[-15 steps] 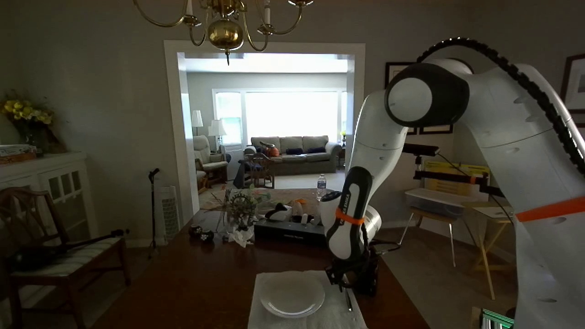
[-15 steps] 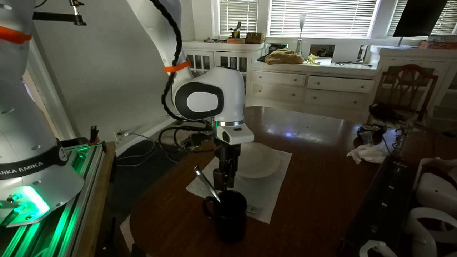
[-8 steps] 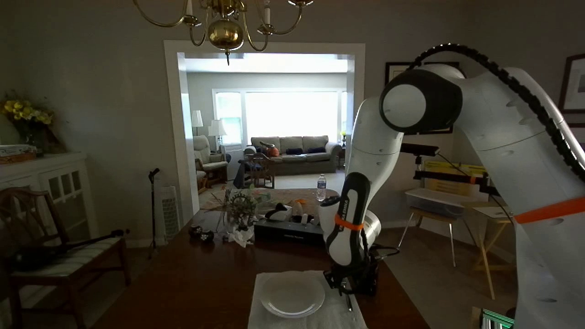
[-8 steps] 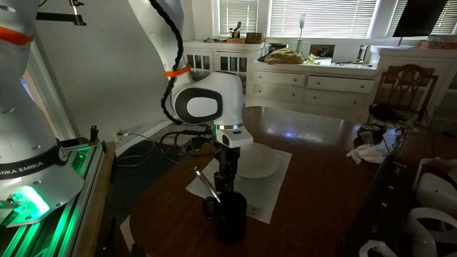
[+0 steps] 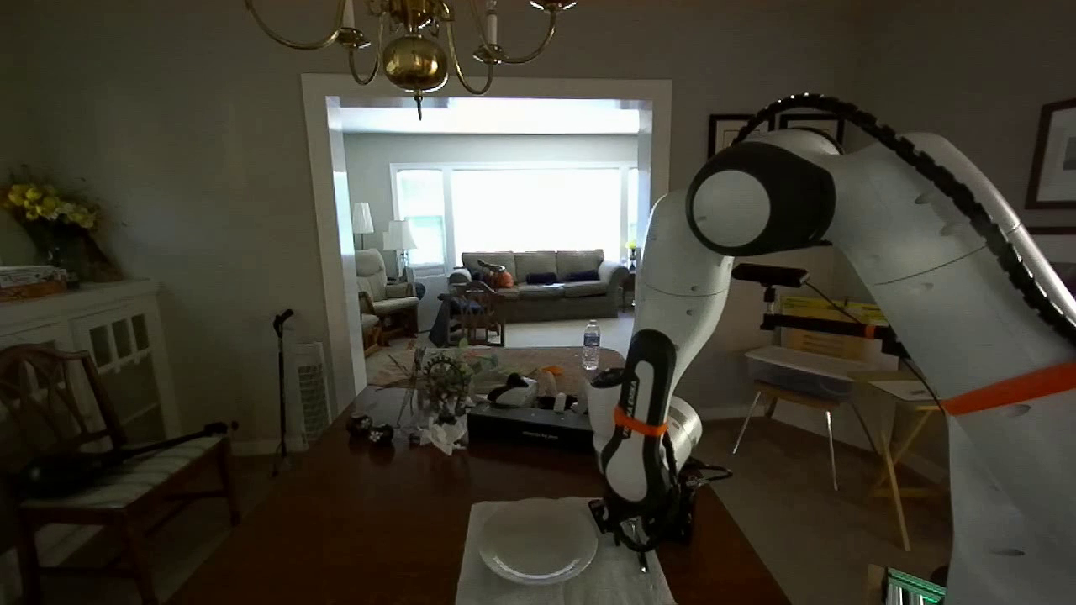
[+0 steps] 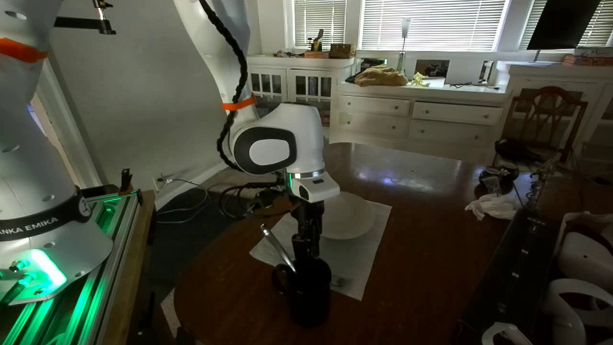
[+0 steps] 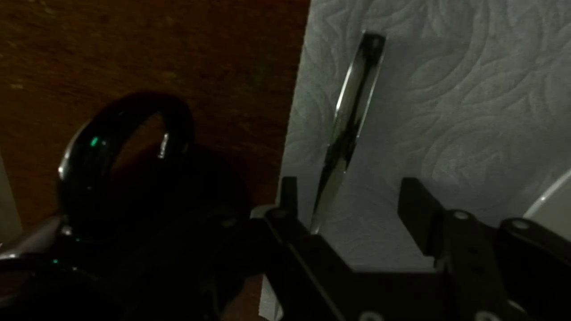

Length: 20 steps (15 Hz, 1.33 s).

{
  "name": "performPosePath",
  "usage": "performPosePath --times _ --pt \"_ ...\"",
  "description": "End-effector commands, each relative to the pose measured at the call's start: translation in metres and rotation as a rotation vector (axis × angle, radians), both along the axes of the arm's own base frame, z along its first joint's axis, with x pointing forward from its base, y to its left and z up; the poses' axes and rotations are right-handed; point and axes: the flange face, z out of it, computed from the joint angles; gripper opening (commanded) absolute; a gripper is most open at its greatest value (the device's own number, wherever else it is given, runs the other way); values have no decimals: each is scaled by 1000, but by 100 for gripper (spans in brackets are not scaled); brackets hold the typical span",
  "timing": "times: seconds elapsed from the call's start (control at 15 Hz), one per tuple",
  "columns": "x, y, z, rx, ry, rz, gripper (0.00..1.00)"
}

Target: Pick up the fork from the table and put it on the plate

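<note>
Beside plate (image 5: 538, 542), fork (image 7: 352, 102) aslant, handle (image 7: 373, 44) topmost in wrist view

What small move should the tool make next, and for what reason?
Probably lower the open tool a little, straight down: in the wrist view the fork, on white paper, appears between the tool's spread fingers, ungripped, and the black mug stands close on one side.

Shiny metal fork (image 7: 352, 109), glossy wooden table (image 6: 431, 225)

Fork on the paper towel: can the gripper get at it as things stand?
Probably yes: in the wrist view the gripper is open, the fork showing between its fingers with no object over it; the black mug stands nearby.
</note>
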Motion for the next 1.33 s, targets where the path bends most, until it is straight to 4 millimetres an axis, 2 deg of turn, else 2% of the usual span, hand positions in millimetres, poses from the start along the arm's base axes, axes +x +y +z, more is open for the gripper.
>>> performPosePath --times 0.0,0.27,0.4,0.47,0.6,0.67,0.8,0.87,1.0,1.07,1.13,1.27 --pt "2 1 -10 1 -22 -2 65" --pt "0 -3 -14 6 -19 -29 61" --pt "-1 -4 -13 16 -20 -43 50" --pt "0 -4 -12 18 -23 -48 29" --pt "-1 -5 -12 19 -25 -58 26" --pt "0 -6 -12 19 -27 -60 21" --pt "-1 -6 -12 21 -26 -62 21" --pt "-1 -6 -13 21 -26 -61 26" --pt "-2 -7 -13 21 -26 -62 25" --pt "-2 -7 -13 22 -27 -62 19" --pt "-2 -6 -13 23 -28 -61 8" --pt "-2 -6 -11 26 -30 -59 0"
